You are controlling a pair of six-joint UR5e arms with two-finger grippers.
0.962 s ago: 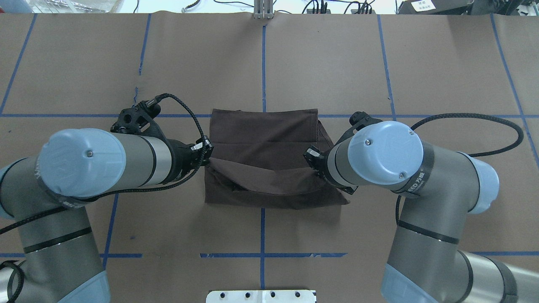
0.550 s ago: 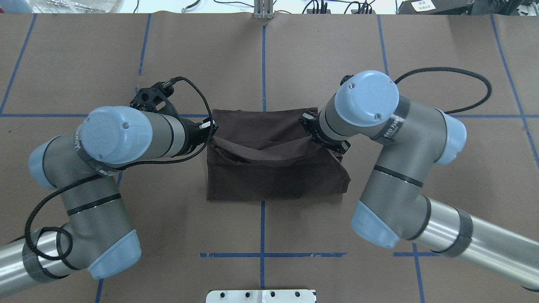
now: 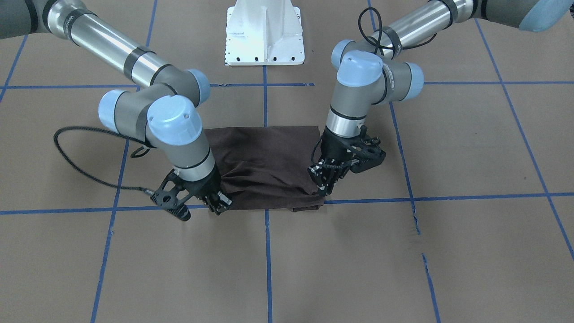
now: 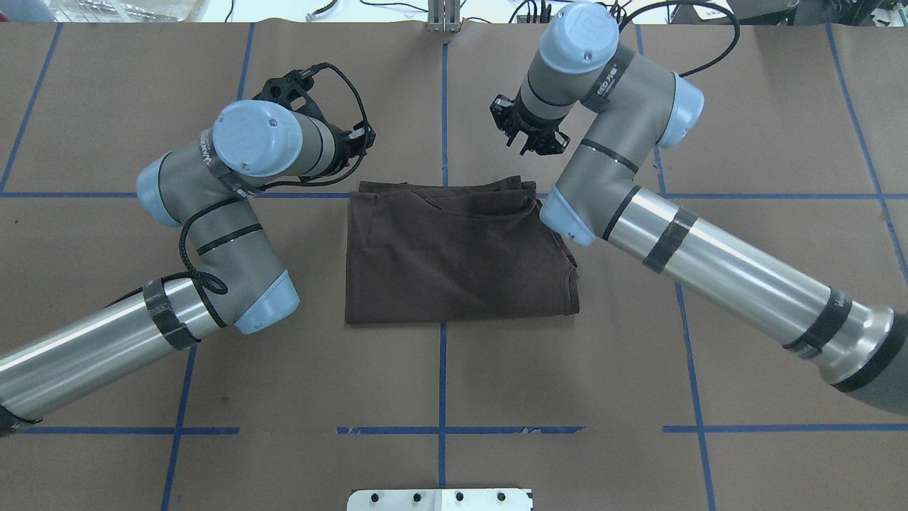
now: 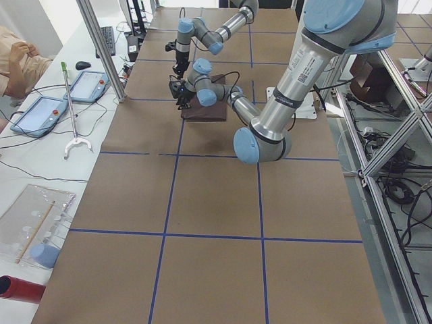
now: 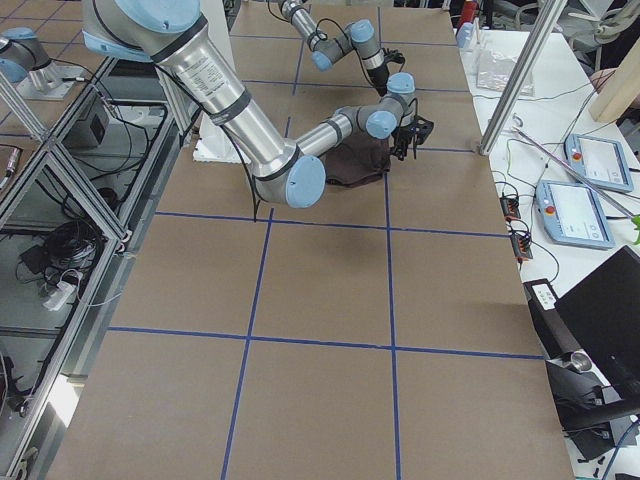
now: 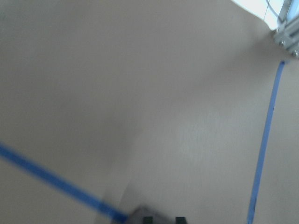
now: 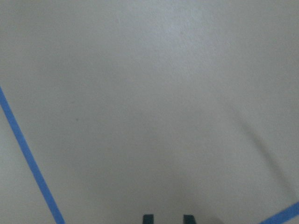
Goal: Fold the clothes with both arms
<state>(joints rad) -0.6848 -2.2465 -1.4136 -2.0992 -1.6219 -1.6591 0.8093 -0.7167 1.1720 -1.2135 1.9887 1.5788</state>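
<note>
The clothes are one dark brown T-shirt [image 4: 461, 255] folded into a flat rectangle in the middle of the table, also seen in the front view [image 3: 269, 152]. My left gripper [image 4: 366, 139] hovers just past the shirt's far left corner, open and holding nothing. My right gripper [image 4: 512, 132] hangs past the far right corner, also open and empty. Both wrist views show bare brown paper and blue tape ahead of the parted fingertips [image 7: 180, 219] [image 8: 188, 218]. In the front view both grippers [image 3: 323, 186] [image 3: 220, 202] stand close to the shirt's far edge.
Brown paper with blue tape lines [image 4: 443, 106] covers the table. The white pedestal base [image 3: 264, 36] is at the near edge. A side bench holds tablets [image 5: 88, 84] and a grabber tool [image 5: 71, 108], with a person's arm [image 5: 17, 57] beside them.
Both grippers carried the shirt's near edge over to its far edge, making a fold. They have let go, opened and moved beyond the far edge.
</note>
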